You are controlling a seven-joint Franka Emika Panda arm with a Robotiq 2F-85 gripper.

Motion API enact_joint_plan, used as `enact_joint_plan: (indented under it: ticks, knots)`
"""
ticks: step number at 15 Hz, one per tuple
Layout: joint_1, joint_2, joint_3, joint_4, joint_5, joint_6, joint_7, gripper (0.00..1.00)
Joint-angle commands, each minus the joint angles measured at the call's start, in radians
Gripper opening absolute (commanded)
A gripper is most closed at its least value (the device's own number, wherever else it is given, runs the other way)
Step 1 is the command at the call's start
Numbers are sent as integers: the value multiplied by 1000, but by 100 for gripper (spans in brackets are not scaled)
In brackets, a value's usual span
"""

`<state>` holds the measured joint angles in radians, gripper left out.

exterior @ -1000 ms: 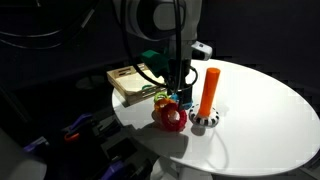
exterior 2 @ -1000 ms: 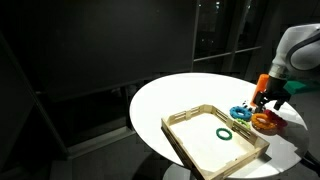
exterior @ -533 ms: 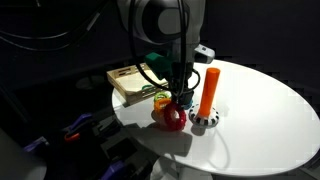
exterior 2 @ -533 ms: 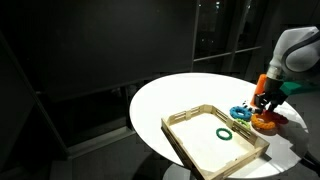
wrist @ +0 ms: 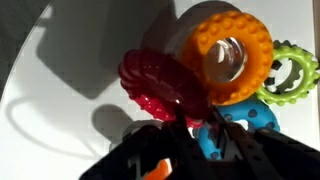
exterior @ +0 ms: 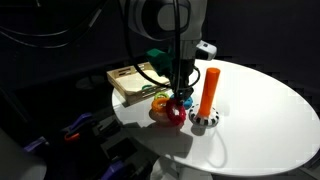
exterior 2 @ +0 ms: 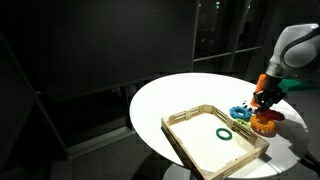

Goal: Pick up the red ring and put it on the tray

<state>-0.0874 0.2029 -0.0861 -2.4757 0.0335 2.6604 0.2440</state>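
Note:
The red ring (wrist: pixel 150 80) lies on the round white table, leaning against an orange ring (wrist: pixel 232 55) in a small heap of rings. My gripper (wrist: pixel 200 125) has come down from above and is shut on the red ring's near rim, its dark fingers on either side of it. In an exterior view the gripper (exterior: pixel 180 96) stands upright over the red ring (exterior: pixel 172 114). The wooden tray (exterior: pixel 125 90) lies just beyond the heap. From the opposite side the tray (exterior 2: pixel 180 120) sits beside the gripper (exterior 2: pixel 264 103), with a green ring (exterior 2: pixel 224 133) inside it.
A blue ring (wrist: pixel 240 130) and a yellow-green ring (wrist: pixel 290 70) touch the heap. An upright orange peg (exterior: pixel 208 88) on a white base stands close beside the gripper. The white table (exterior: pixel 260 110) drops off at its round edge near the rings; the surroundings are dark.
The gripper has stayed down at the heap of rings and gone from open to shut on the red ring. The ring has shifted slightly.

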Motion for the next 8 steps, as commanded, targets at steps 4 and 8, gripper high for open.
enact_joint_plan:
  ticks: [4, 8]
  knots:
    - [26, -121, 15, -13, 65, -47, -7, 8]
    - [43, -179, 46, -10, 140, -53, -54, 8]
